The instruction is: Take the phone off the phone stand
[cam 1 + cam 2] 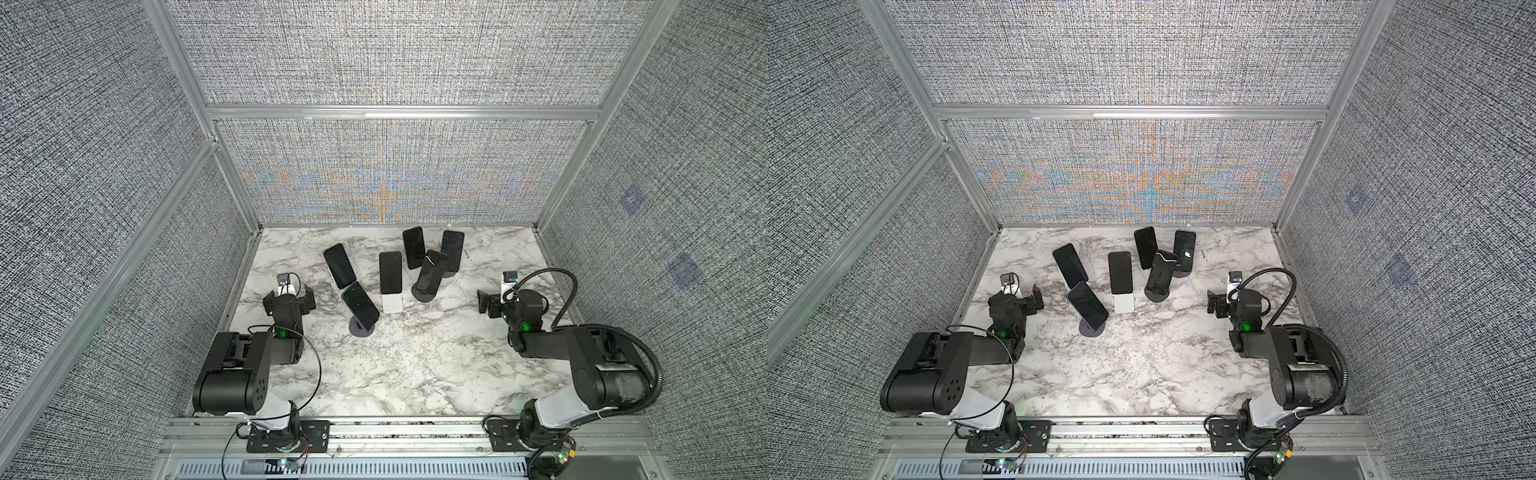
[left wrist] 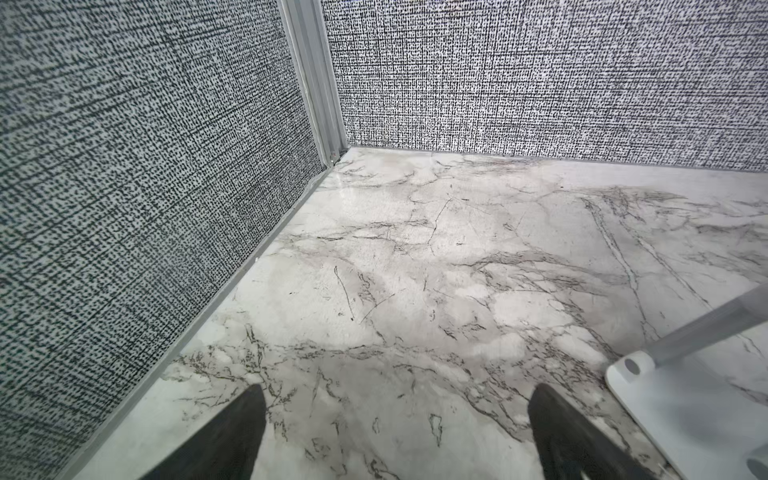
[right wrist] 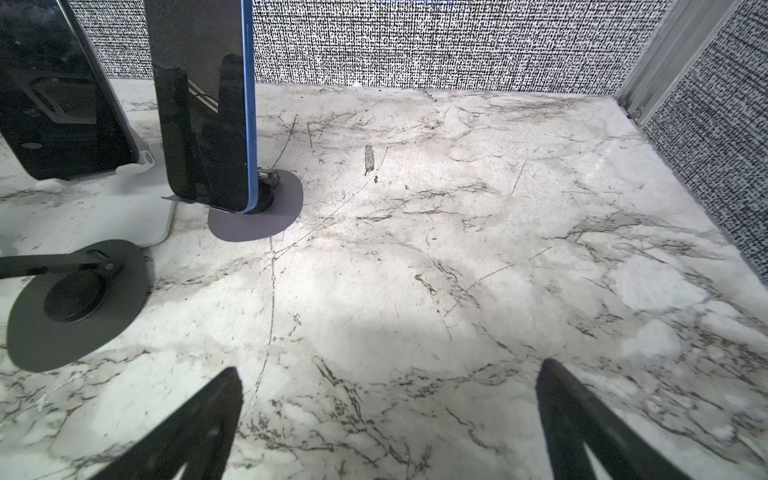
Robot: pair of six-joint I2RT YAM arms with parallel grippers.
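Note:
Several dark phones lean on stands across the back half of the marble table (image 1: 415, 365) in both top views. Among them are a phone (image 1: 360, 304) on a grey round stand (image 1: 360, 328), a phone (image 1: 390, 272) on a white stand (image 1: 392, 305) and a phone (image 1: 432, 271) on a black round stand (image 1: 424, 296). My left gripper (image 1: 289, 296) (image 2: 400, 388) stands open left of the group, over bare marble. My right gripper (image 1: 505, 302) (image 3: 392, 368) is open to their right. In the right wrist view a blue-edged phone (image 3: 208, 124) rests on a grey stand (image 3: 257, 224).
Grey fabric walls with aluminium posts (image 1: 232, 183) close the table on three sides. A white stand base (image 2: 685, 415) lies beside my left fingers. A black round stand base (image 3: 75, 299) and another phone (image 3: 62, 104) sit near the right gripper. Both arm bases stand at the front rail (image 1: 407, 432).

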